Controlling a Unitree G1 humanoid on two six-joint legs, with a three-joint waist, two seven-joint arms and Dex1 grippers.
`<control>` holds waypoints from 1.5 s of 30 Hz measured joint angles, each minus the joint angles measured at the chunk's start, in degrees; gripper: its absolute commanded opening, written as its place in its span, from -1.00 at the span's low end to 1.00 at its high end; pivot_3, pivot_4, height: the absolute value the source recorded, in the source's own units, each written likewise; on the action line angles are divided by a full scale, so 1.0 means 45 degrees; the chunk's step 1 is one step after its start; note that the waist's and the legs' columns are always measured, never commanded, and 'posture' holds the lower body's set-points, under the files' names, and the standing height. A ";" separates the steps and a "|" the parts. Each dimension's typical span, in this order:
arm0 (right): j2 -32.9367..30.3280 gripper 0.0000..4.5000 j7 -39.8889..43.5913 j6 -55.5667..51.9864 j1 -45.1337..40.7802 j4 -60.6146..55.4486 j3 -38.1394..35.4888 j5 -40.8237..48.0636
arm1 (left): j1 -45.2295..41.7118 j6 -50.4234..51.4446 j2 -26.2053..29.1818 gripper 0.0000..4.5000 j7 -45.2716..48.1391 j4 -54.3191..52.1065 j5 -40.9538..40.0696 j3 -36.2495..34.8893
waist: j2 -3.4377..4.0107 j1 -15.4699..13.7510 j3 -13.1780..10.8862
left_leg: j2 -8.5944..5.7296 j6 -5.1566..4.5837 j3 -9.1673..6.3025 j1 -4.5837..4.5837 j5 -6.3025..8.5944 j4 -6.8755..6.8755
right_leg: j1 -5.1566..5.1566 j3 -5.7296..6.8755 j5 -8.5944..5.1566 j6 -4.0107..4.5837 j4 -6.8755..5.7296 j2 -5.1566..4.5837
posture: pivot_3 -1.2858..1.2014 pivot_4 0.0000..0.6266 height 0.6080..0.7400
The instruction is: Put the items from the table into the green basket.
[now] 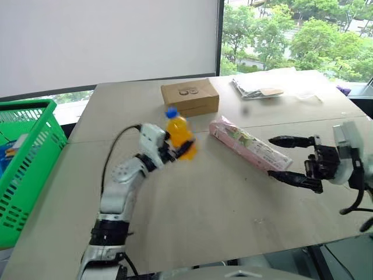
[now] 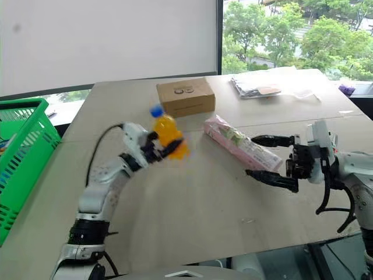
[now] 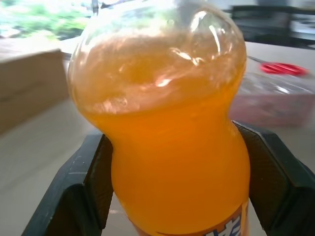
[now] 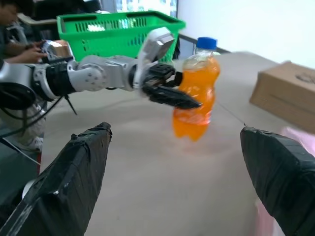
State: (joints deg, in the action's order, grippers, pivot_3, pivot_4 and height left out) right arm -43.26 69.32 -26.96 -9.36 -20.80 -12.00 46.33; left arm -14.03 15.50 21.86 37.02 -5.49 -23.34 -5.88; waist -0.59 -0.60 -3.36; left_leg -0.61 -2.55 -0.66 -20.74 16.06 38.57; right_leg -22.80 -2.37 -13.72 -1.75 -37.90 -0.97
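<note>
- The step now is carrying the orange drink bottle (image 1: 179, 134) to the green basket (image 1: 29, 169), I think.
- The left gripper (image 1: 178, 150) squeezes the bottle around its middle and holds it just above the table (image 1: 221, 204).
- Next, the arm must swing the bottle left, over the basket rim, then let go.
- The right gripper (image 1: 291, 158) is wide open and holds nothing. Its fingers sit by the end of the pink carton (image 1: 247, 143).
- The brown box (image 1: 190, 97) waits farther back on the table.

Green basket (image 1: 26, 169) cut off at left edge, contents indistinct.
</note>
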 measured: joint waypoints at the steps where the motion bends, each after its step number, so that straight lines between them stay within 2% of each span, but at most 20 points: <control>1: 0.0519 1.00 -0.0221 -0.0023 -0.0551 0.0052 0.0297 0.0022 | 0.0023 0.0548 0.0660 0.33 -0.0027 -0.0621 -0.0416 -0.0574 | -0.0013 0.0025 -0.0002 | 0.0002 0.0001 0.0003 -0.0003 0.0001 -0.0011 | -0.0011 -0.0002 -0.0001 0.0004 -0.0002 0.0001 | 0.11 -1.00 1.00; 5: 0.1956 1.00 -0.0590 0.0271 -0.2191 0.0890 0.1621 -0.0545 | -0.0197 0.1898 0.2926 0.33 -0.0482 -0.1682 -0.0785 -0.2362 | -0.0041 -0.0104 -0.0008 | -0.0014 0.0005 -0.0005 -0.0029 0.0000 -0.0033 | -0.0043 0.0004 0.0003 0.0011 0.0002 -0.0015 | 0.17 -1.00 1.00; 10: 0.4109 1.00 -0.1444 0.1007 -0.4504 0.2728 0.3126 -0.1935 | -0.0856 0.4862 0.5028 0.33 -0.1900 -0.1665 -0.2062 -0.5802 | -0.0102 -0.0475 0.0003 | -0.0040 0.0015 -0.0020 -0.0080 -0.0001 -0.0039 | -0.0103 0.0031 0.0009 0.0016 -0.0013 -0.0054 | 0.24 -1.00 1.00; 11: 0.4217 1.00 -0.1514 0.1053 -0.4615 0.2789 0.3174 -0.1989 | -0.0851 0.4942 0.5154 0.33 -0.1929 -0.1663 -0.2073 -0.5932 | -0.0106 -0.0523 0.0006 | -0.0040 0.0018 -0.0021 -0.0092 0.0000 -0.0039 | -0.0113 0.0029 0.0011 0.0018 -0.0011 -0.0056 | 0.24 -1.00 1.00; 12: 0.4814 1.00 -0.1772 0.1075 -0.5316 0.3197 0.3465 -0.2194 | -0.0238 0.5135 0.5966 0.33 -0.1957 -0.1649 -0.1808 -0.6681 | -0.0118 -0.0589 0.0014 | -0.0044 0.0036 -0.0019 -0.0121 0.0001 -0.0051 | -0.0153 0.0026 0.0014 0.0024 -0.0016 -0.0059 | 0.25 -1.00 1.00; 16: 0.5780 1.00 -0.2137 0.1041 -0.6268 0.3768 0.3642 -0.2217 | 0.0996 0.5272 0.6648 0.33 -0.2409 -0.1163 -0.0784 -0.7882 | -0.0140 -0.1009 0.0029 | -0.0053 0.0124 -0.0095 -0.0224 -0.0032 -0.0060 | -0.0232 0.0092 0.0022 0.0041 -0.0005 -0.0070 | 0.28 -1.00 1.00; 21: 0.6085 1.00 -0.1892 0.1139 -0.6317 0.4270 0.3939 -0.2394 | 0.2180 0.5606 0.6818 0.33 -0.3089 -0.0096 0.0331 -0.9435 | -0.0201 -0.1553 0.0066 | -0.0062 0.0159 -0.0191 -0.0282 -0.0027 -0.0067 | -0.0247 0.0204 0.0019 0.0067 0.0025 -0.0086 | 0.29 -1.00 1.00; 28: 0.6196 1.00 -0.1684 0.1327 -0.6283 0.4391 0.3954 -0.2633 | 0.2992 0.3802 0.7266 0.33 -0.3748 0.2087 0.2408 -0.9725 | -0.0231 -0.2182 0.0094 | -0.0066 0.0217 -0.0236 -0.0274 0.0005 -0.0071 | -0.0238 0.0265 0.0030 0.0098 0.0020 -0.0106 | 0.30 -1.00 1.00; 30: 0.6231 1.00 -0.1639 0.1344 -0.6270 0.4393 0.3959 -0.2675 | 0.2815 0.3227 0.7084 0.80 -0.3758 0.2689 0.2503 -0.9430 | -0.0241 -0.2335 0.0101 | -0.0066 0.0237 -0.0267 -0.0278 -0.0007 -0.0071 | -0.0231 0.0307 0.0037 0.0110 0.0020 -0.0113 | 0.29 -1.00 1.00; 31: 0.6231 1.00 -0.1634 0.1348 -0.6270 0.4393 0.3959 -0.2691 | 0.2695 0.2994 0.6962 0.97 -0.3766 0.2879 0.2543 -0.9235 | -0.0248 -0.2422 0.0105 | -0.0064 0.0243 -0.0274 -0.0279 -0.0010 -0.0071 | -0.0231 0.0317 0.0039 0.0117 0.0018 -0.0113 | 0.29 -1.00 1.00; 32: 0.6236 1.00 -0.1632 0.1358 -0.6269 0.4391 0.3960 -0.2720 | 0.2597 0.2704 0.6884 1.00 -0.3772 0.3043 0.2561 -0.9039 | -0.0275 -0.2484 0.0122 | -0.0060 0.0247 -0.0282 -0.0279 -0.0012 -0.0071 | -0.0230 0.0326 0.0041 0.0124 0.0018 -0.0111 | 0.29 -1.00 1.00; 33: 0.6236 1.00 -0.1633 0.1367 -0.6269 0.4391 0.3960 -0.2752 | 0.2306 0.2343 0.6793 1.00 -0.3811 0.3287 0.2592 -0.8843 | -0.0318 -0.2534 0.0150 | -0.0058 0.0250 -0.0289 -0.0281 -0.0013 -0.0071 | -0.0227 0.0334 0.0041 0.0127 0.0017 -0.0111 | 0.28 -1.00 1.00; 41: 0.5849 1.00 -0.1735 0.1559 -0.5869 0.4314 0.3831 -0.2822 | 0.1022 0.1057 0.6805 1.00 -0.4388 0.4077 0.2828 -0.8551 | -0.0353 -0.2491 0.0185 | -0.0062 0.0249 -0.0280 -0.0282 -0.0013 -0.0078 | -0.0231 0.0334 0.0043 0.0127 0.0021 -0.0114 | 0.26 -1.00 1.00; 45: 0.4915 1.00 -0.1954 0.1603 -0.5433 0.4309 0.3346 -0.3130 | 0.0736 0.0734 0.6539 1.00 -0.3288 0.3443 0.1785 -0.8459 | -0.0377 -0.2482 0.0210 | -0.0062 0.0248 -0.0278 -0.0293 -0.0013 -0.0078 | -0.0229 0.0340 0.0043 0.0128 0.0027 -0.0125 | 0.25 -1.00 1.00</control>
State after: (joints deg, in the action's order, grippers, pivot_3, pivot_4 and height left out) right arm -21.14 60.52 -19.75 -33.80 -1.41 3.06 32.24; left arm -10.72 18.80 51.28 22.22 10.01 -15.30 -43.95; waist -2.28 -11.77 -2.42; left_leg -0.89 -1.43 -1.91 -22.06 16.00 38.22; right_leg -23.83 -0.84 -13.53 -1.17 -37.78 -1.53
